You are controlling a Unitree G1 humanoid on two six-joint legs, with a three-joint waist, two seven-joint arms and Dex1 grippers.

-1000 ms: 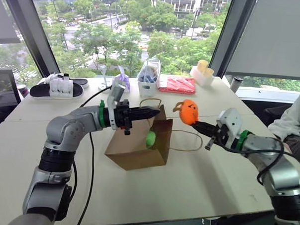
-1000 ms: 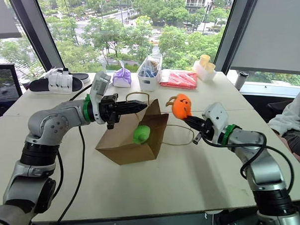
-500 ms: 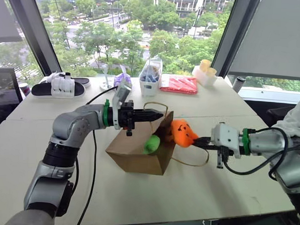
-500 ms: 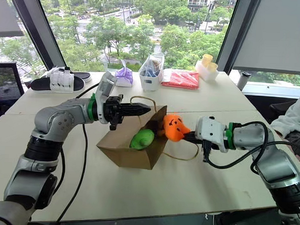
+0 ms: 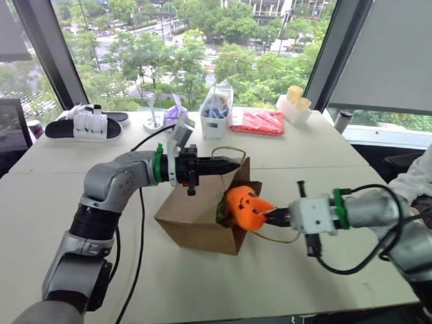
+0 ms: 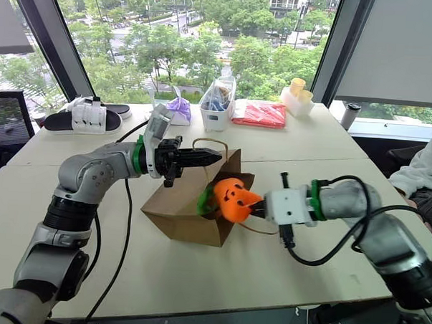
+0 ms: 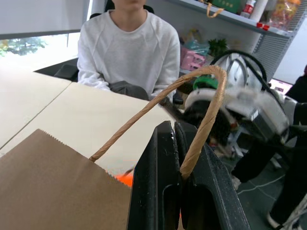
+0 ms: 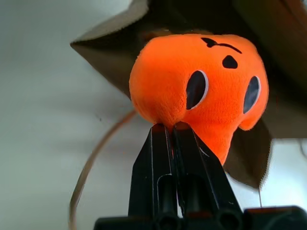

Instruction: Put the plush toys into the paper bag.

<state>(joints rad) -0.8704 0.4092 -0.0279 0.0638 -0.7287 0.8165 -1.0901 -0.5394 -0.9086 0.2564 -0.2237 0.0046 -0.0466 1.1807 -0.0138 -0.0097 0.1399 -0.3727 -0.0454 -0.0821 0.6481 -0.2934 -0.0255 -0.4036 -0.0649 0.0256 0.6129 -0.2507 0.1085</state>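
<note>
Our left gripper (image 5: 234,163) pinches the paper bag (image 5: 192,217)'s cord handle (image 7: 158,104). Our right gripper (image 6: 258,205) pinches the orange plush toy (image 5: 244,208) at the bag's mouth; the green plush toy (image 6: 204,198) lies inside.

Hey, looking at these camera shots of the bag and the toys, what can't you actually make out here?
- Green plush toy: mostly hidden behind the orange plush toy at the bag mouth in both eye views.
- Paper bag interior: its depth is hidden by the bag's own wall and the orange toy.
- Right tool: its tips are buried in the orange plush in the right wrist view.
- Paper bag's lower part: cut off by the left wrist view's edge, behind the left tool.
</note>
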